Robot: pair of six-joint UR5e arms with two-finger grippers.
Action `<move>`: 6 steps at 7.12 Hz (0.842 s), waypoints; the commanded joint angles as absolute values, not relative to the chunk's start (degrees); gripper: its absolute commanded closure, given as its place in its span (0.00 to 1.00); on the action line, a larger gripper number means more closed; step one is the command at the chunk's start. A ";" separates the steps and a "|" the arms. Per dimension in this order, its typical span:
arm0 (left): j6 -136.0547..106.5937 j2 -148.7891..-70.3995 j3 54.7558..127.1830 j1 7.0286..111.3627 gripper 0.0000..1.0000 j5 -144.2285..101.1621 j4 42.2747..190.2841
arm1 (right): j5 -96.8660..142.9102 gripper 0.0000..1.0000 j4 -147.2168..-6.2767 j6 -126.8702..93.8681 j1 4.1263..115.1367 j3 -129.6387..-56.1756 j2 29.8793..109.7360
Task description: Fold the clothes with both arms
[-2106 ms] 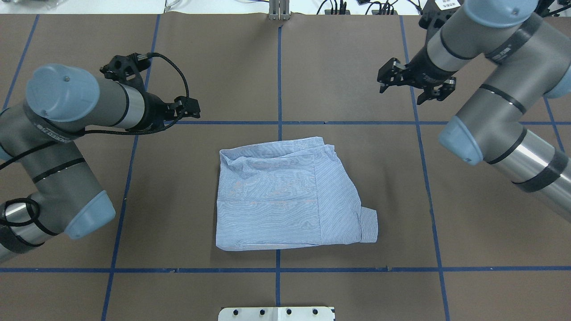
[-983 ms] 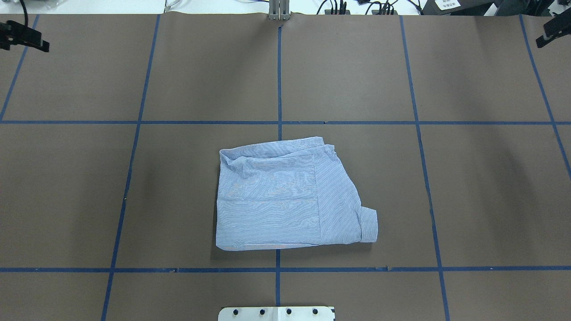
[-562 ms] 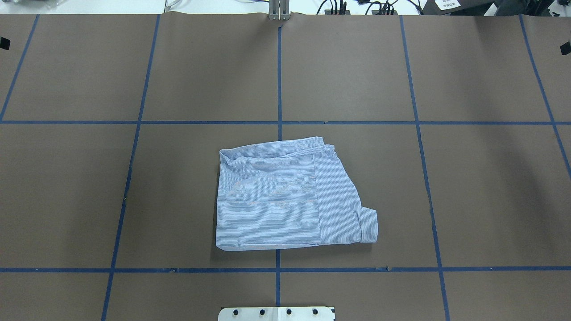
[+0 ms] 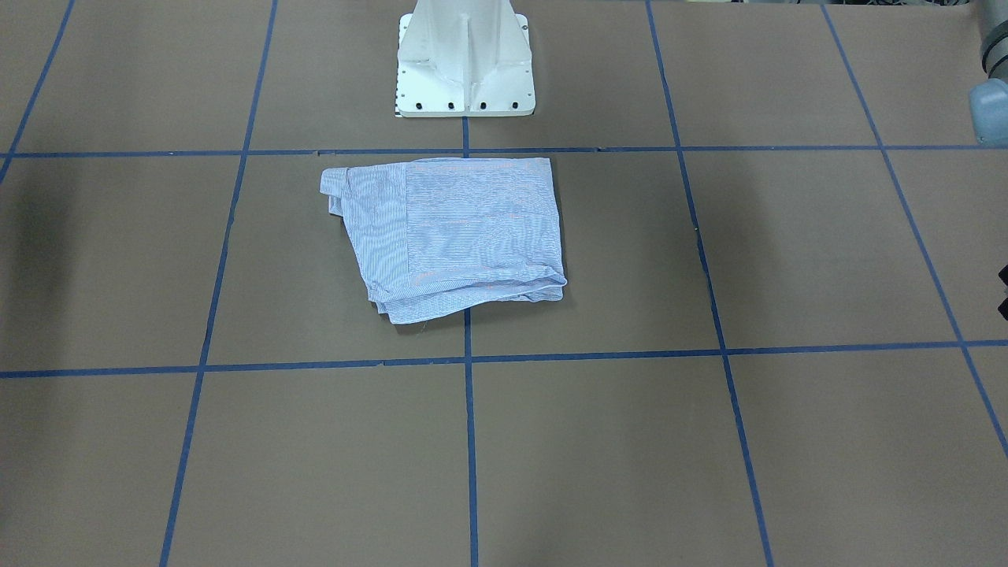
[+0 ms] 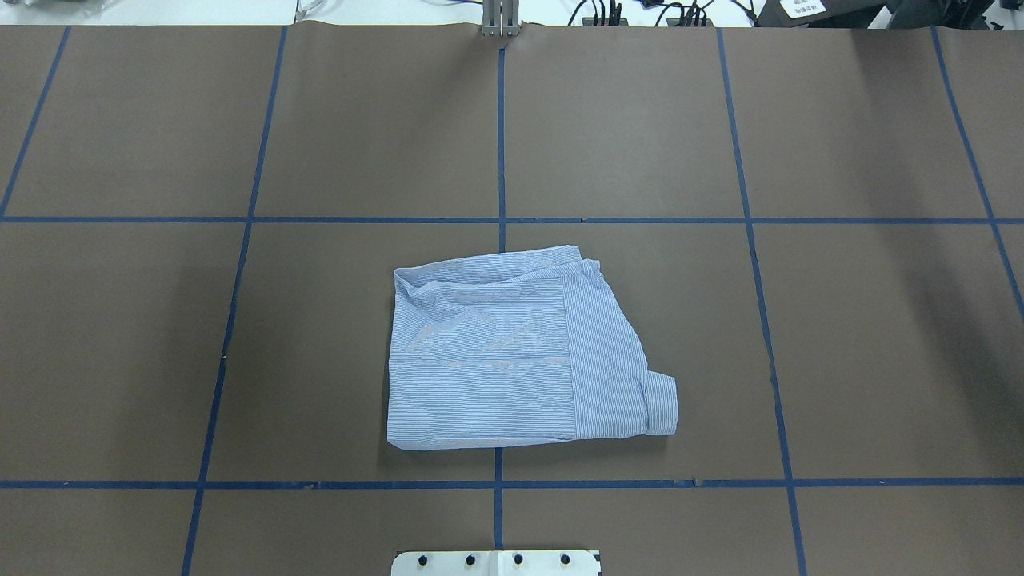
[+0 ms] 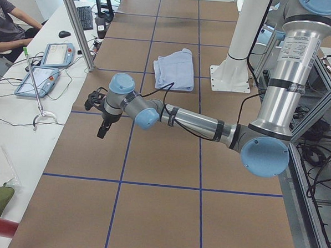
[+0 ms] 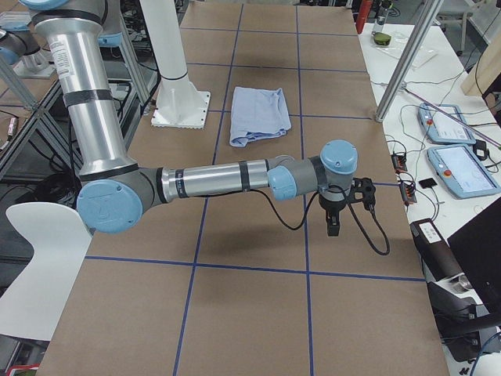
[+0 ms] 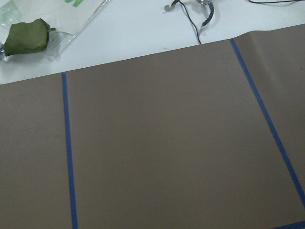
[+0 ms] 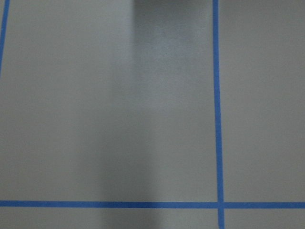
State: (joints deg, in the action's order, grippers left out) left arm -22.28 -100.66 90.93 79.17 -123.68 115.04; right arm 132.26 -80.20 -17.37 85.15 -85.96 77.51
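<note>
Folded shirt [image 5: 520, 356] flat at middle of table [image 5: 880, 360], nearer robot-side edge. At left end hangs left gripper [image 6: 101, 132], at right end right gripper [image 7: 333, 225], both well apart from shirt. Claws apart or together: apart on left, cannot tell on right.

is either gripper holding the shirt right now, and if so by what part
Nothing is held. The shirt lies folded on the table; the left gripper and right gripper hang at opposite table ends, far from it, nothing in either.
</note>
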 commanded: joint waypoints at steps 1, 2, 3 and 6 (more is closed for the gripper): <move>-13.35 -98.36 90.53 79.19 0.00 -123.05 107.70 | 128.50 0.00 -81.90 -17.49 85.34 -86.31 77.96; -8.14 -98.09 90.44 80.58 0.00 -123.13 103.40 | 128.67 0.00 -84.44 -17.49 85.25 -86.74 77.96; -4.69 -97.91 90.96 81.99 0.00 -123.66 96.75 | 128.76 0.00 -86.12 -17.40 85.43 -88.05 78.48; 0.44 -97.30 90.88 87.61 0.00 -129.16 84.65 | 129.72 0.00 -103.22 -16.97 86.04 -96.92 78.75</move>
State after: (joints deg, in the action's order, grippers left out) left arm -0.66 -97.59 91.07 84.99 -125.32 88.86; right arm 129.22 -96.11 -17.21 85.58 -93.34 78.65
